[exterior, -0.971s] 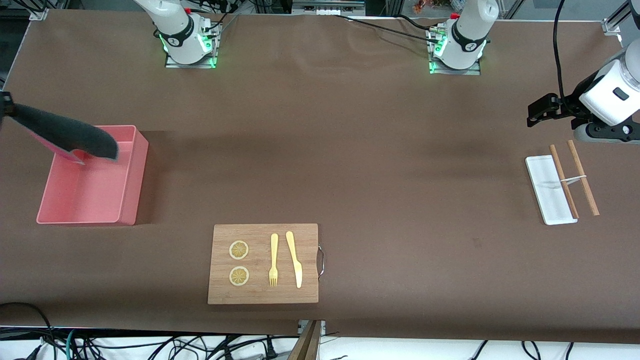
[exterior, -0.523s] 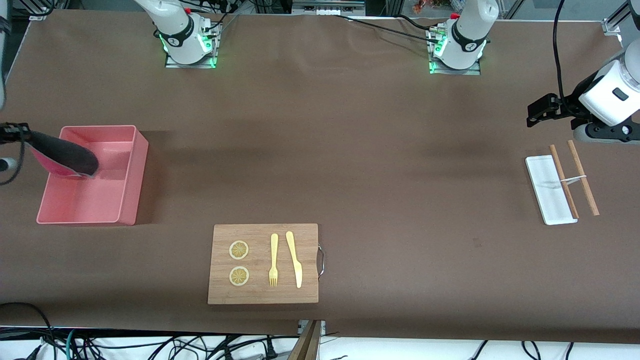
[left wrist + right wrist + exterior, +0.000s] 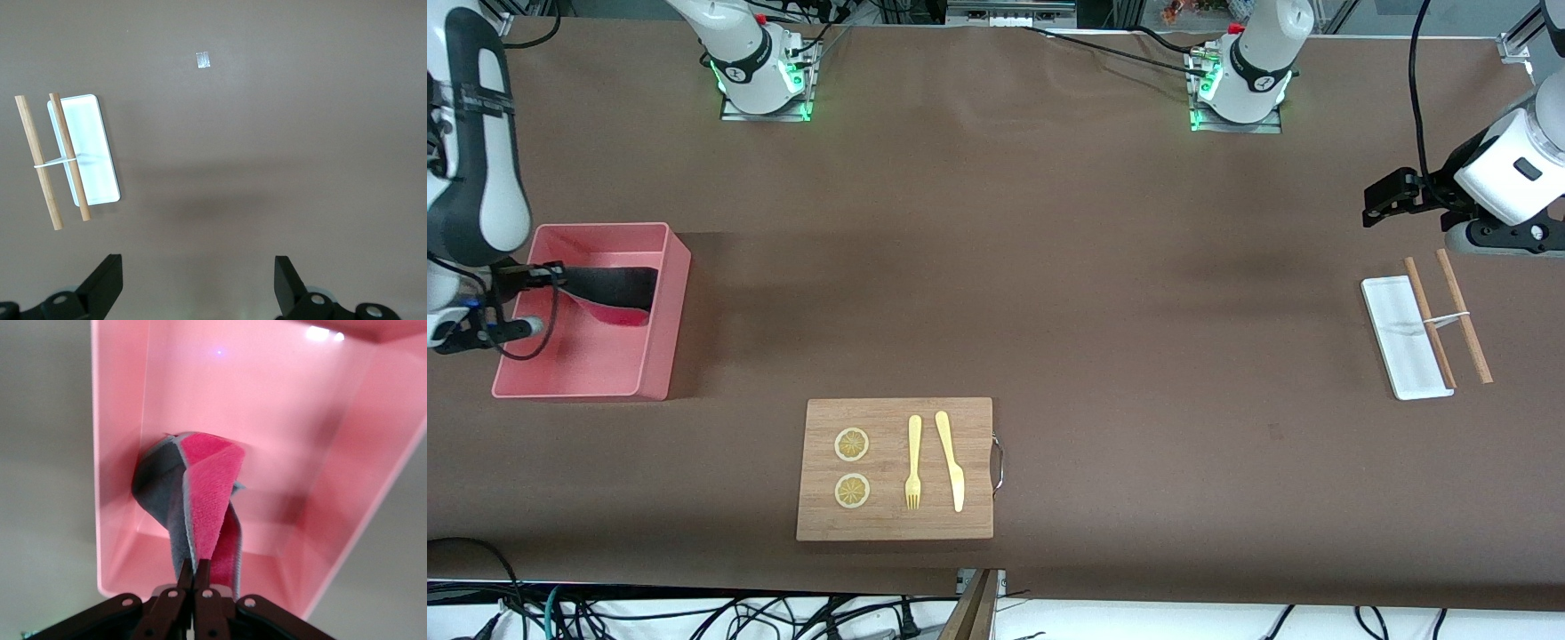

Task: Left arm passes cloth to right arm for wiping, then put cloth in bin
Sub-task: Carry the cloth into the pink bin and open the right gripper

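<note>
The soft two-sided cloth (image 3: 615, 289), dark grey on one face and pinkish-red on the other, hangs inside the shallow rectangular pink plastic bin (image 3: 667, 307) at the counter's edge on the right arm's end, its loose end draped toward the tub's floor. The right gripper (image 3: 543, 274) is clamped on a bunched edge of it over the bin's inside. It looks light and limp, so it should fold and sag wherever unsupported; a pinch on a gathered edge or corner suits it, and it will likely drop in a heap once let go

The right wrist view shows the red face curling around the grey (image 3: 203, 513) and the fingers pressed tight, which the front view cannot resolve. The front and left wrist views both place the left gripper (image 3: 1383, 197), fingers apart and empty, waiting over the counter's edge at the left arm's end, near a small white flat tray (image 3: 1392, 342) and two tied wooden sticks (image 3: 1449, 316)
</note>
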Robot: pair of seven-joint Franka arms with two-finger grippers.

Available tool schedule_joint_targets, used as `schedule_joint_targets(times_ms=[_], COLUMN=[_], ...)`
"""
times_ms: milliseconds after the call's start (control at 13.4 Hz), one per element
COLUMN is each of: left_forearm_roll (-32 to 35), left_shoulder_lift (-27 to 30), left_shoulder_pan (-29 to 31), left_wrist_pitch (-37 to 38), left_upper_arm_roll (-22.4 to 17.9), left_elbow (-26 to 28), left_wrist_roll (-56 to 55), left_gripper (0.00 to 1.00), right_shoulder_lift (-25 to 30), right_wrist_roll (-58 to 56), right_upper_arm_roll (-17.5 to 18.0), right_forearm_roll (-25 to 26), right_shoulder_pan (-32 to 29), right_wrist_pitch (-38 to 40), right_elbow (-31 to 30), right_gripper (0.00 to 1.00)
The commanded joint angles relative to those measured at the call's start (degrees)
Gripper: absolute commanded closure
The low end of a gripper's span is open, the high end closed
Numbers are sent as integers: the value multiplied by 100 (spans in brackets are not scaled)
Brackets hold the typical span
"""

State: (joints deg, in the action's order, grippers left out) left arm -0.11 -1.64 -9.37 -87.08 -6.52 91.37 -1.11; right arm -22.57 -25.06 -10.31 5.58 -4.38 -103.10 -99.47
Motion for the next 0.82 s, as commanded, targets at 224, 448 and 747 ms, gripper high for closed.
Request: schedule_joint_targets(times_ms=[224, 448, 747], left_forearm_roll=[116, 116, 116], left_shoulder_lift=[340, 305, 278], left_shoulder_pan=[6, 14, 23], left_wrist_pitch=[-318, -327, -335], left_upper_arm_roll=[37, 37, 28], left_elbow=[461, 408, 390], left_wrist_roll=[76, 67, 76], left_gripper=[0, 0, 0], right_shoulder_lift=[-414, -642, -215], right_wrist_roll=[115, 141, 168], right_upper_arm_roll=[3, 3, -6], right_forearm_roll=[-92, -127, -977], right_shoulder_pan=[-37, -54, -54], right_wrist_pitch=[-1465, -2011, -1821], right_elbow=[-476, -547, -495], right_gripper=[100, 40, 0])
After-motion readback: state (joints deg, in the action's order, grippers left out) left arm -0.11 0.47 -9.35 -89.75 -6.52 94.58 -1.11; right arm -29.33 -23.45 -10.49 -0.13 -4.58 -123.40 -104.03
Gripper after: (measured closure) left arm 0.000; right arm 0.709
